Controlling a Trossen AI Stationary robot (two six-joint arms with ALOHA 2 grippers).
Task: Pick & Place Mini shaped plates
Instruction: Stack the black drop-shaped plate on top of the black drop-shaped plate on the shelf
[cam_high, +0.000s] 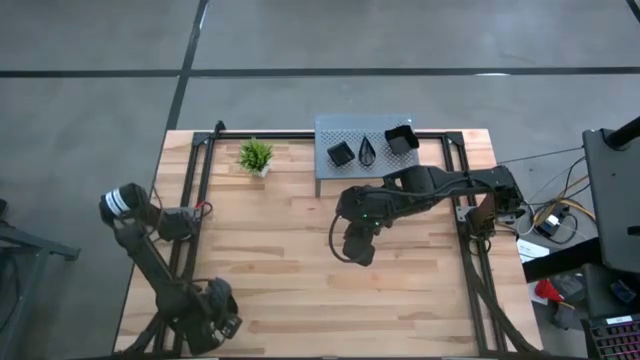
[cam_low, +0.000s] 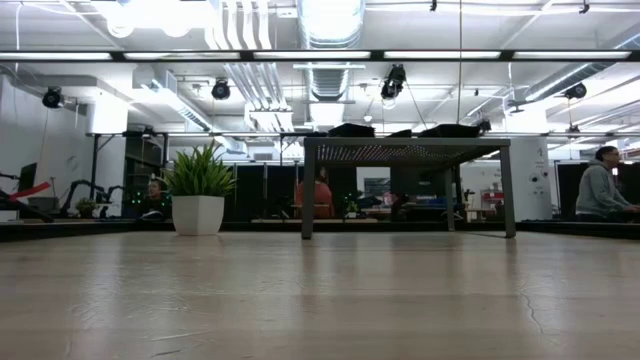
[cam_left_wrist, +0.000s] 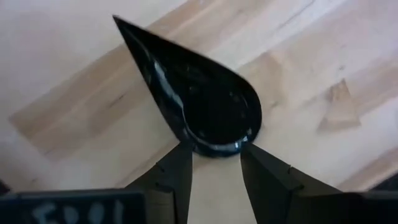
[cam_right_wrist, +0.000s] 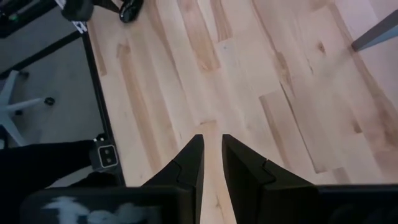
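Observation:
A black teardrop-shaped plate (cam_left_wrist: 205, 99) fills the left wrist view, and my left gripper (cam_left_wrist: 214, 163) is open at its rounded end. In the high view that gripper (cam_high: 215, 318) is over the table's near left corner. Three more black plates rest on the grey perforated shelf (cam_high: 335, 128) at the far edge: a small square one (cam_high: 341, 153), a teardrop (cam_high: 367, 151) and a deeper square (cam_high: 401, 139). My right gripper (cam_high: 358, 246) hangs over the middle of the table with its fingers (cam_right_wrist: 193, 163) close together, holding nothing. My left gripper is at the teardrop plate's wide rounded end (cam_left_wrist: 217, 148) with its two fingertips (cam_left_wrist: 181, 160) apart. The plate lies slantwise to the fingers, and its pointed tip (cam_left_wrist: 118, 20) points away from the gripper.
A small green potted plant (cam_high: 256, 155) stands at the far edge, left of the shelf. The shelf stands on thin legs (cam_low: 308, 190) with open space beneath. Black frame rails (cam_high: 190, 200) run along the table's left and right sides. Bare wood (cam_high: 280, 250) lies between the two grippers.

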